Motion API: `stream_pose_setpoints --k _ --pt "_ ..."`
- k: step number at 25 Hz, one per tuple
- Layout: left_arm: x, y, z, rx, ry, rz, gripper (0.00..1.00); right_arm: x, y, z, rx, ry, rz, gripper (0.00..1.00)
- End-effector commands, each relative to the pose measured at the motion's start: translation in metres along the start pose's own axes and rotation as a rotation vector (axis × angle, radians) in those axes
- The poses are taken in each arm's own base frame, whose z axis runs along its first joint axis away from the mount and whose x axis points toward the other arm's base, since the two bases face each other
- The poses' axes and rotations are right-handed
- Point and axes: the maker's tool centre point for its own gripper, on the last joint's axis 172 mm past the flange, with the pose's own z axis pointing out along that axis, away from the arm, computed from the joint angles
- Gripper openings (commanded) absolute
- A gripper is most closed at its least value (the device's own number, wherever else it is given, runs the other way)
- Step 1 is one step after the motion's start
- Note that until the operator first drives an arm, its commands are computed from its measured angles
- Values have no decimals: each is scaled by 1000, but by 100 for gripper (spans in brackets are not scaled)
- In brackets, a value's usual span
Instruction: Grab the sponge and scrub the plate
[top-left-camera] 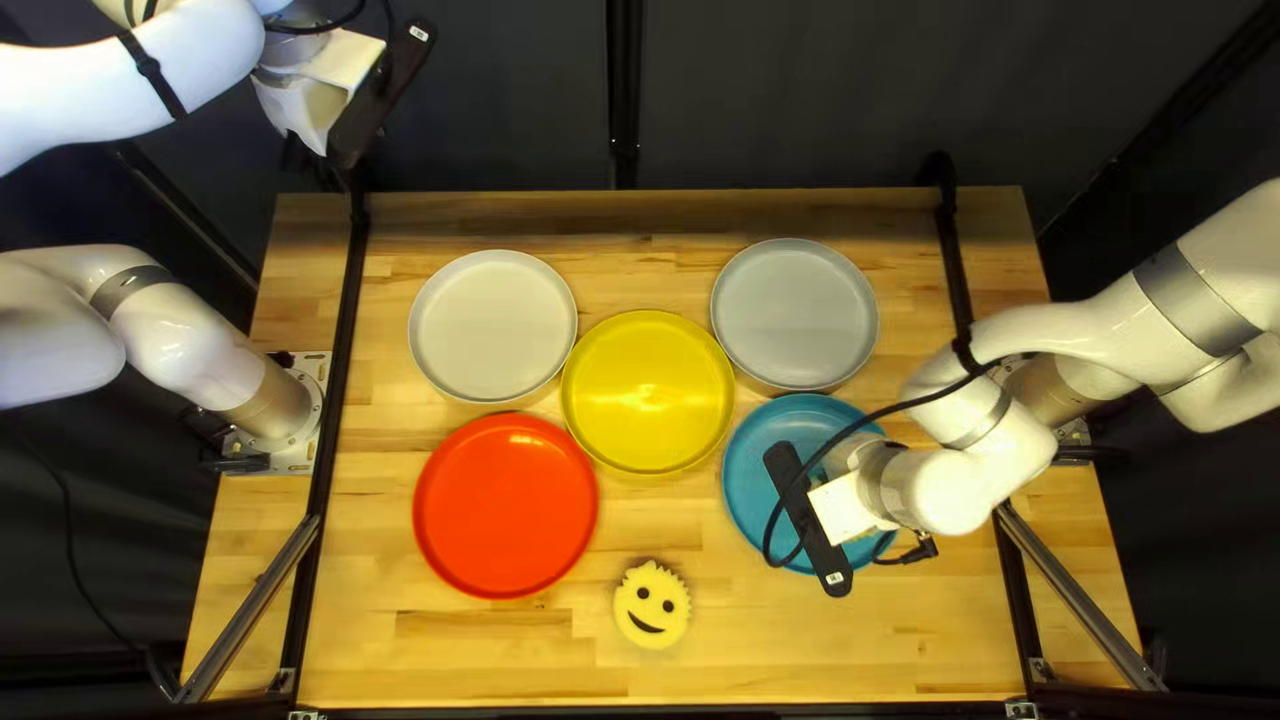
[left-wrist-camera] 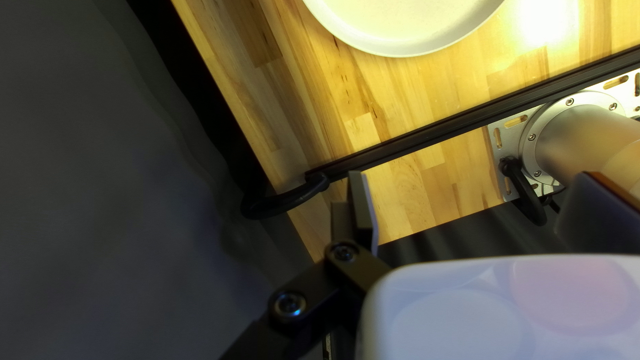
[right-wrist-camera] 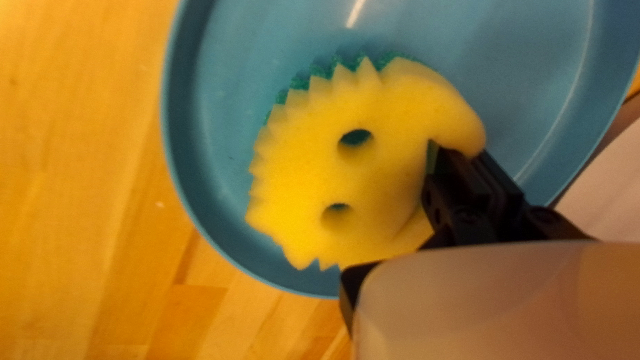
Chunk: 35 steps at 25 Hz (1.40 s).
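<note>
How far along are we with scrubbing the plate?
Pickup looks done: the sponge is pinched in my right jaws. In hand now: it is over the blue plate, green side facing the plate. Left: the scrub itself, probably; I can't tell whether the sponge touches the plate or any scrubbing has happened.

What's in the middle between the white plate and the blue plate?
The yellow plate lies between the white plate and the blue plate. The top left view shows it.
</note>
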Motion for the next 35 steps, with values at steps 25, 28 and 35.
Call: stream_pose_setpoints --k 25,28,35 --pt "0 0 0 0 0 0 100 5 -40 -13 16 -18 -164 0" --pt "0 0 0 0 0 0 100 1 -27 -9 14 -18 -161 0" --pt "0 0 0 0 0 0 100 -10 24 10 24 -21 -132 0"
